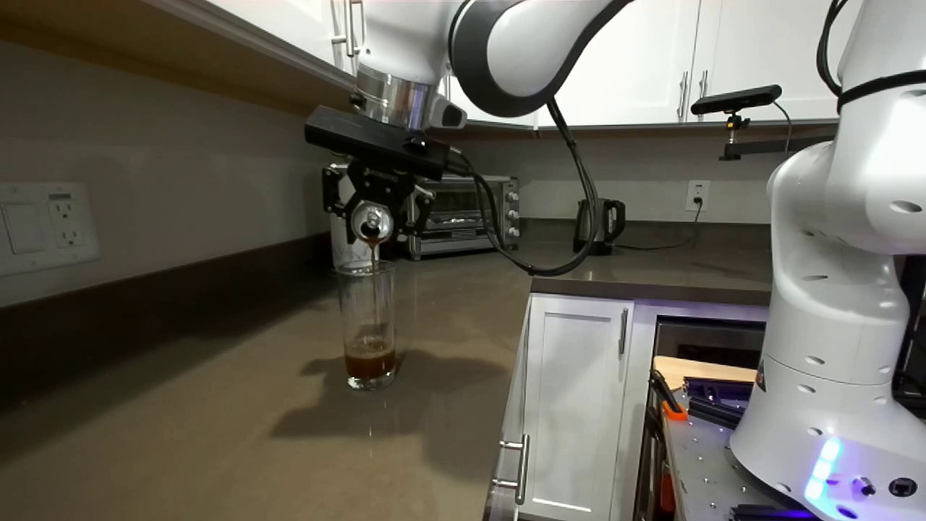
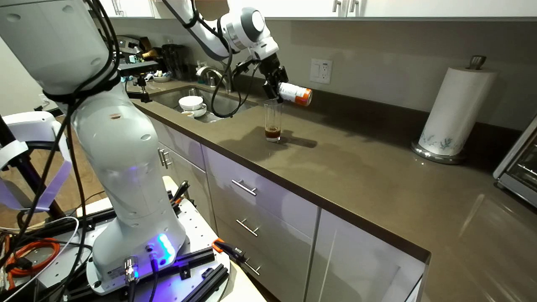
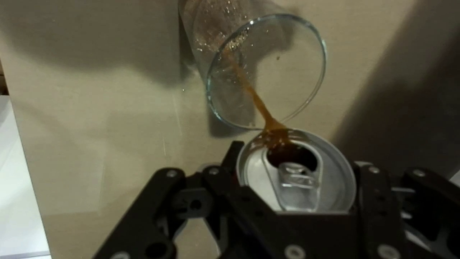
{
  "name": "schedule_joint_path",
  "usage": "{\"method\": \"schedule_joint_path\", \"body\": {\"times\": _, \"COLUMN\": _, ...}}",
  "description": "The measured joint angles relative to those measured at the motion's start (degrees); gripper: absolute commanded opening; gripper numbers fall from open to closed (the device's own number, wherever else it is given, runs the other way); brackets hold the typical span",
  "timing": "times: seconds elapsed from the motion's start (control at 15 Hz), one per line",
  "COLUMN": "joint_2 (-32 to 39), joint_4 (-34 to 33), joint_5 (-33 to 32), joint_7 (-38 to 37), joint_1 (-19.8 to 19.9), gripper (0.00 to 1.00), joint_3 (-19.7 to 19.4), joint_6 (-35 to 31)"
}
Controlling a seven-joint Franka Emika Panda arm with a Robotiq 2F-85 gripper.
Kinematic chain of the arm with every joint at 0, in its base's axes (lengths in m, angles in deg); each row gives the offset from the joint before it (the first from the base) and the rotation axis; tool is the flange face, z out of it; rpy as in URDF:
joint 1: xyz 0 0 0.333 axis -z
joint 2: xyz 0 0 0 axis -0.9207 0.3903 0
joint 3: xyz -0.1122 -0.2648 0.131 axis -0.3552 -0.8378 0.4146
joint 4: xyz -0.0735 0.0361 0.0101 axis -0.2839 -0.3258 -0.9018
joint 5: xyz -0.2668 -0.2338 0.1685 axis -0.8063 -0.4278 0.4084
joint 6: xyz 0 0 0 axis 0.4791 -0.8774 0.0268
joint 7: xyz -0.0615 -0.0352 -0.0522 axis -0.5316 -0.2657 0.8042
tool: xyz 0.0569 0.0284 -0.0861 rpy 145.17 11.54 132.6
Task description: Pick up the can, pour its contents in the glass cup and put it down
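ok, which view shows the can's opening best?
Wrist view: the opening is large and nearly face-on, with liquid running out. The exterior views show it small at best; at worst, only the can from the side, opening out of sight.

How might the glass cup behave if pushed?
The glass cup is tall and narrow, so it could tip. The brown liquid pooled low inside may steady it slightly. Its clear glass walls would probably be fragile if it fell.
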Motion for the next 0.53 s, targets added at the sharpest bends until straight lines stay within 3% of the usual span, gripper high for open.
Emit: {"method": "schedule_joint_path", "body": {"times": 0.53, "joint_2": 0.0, "joint_4": 0.0, "joint_5": -3.4, "joint_7": -2.6, "joint_1": 0.0, "gripper": 0.28, "joint_3": 0.3, "joint_6": -0.3}}
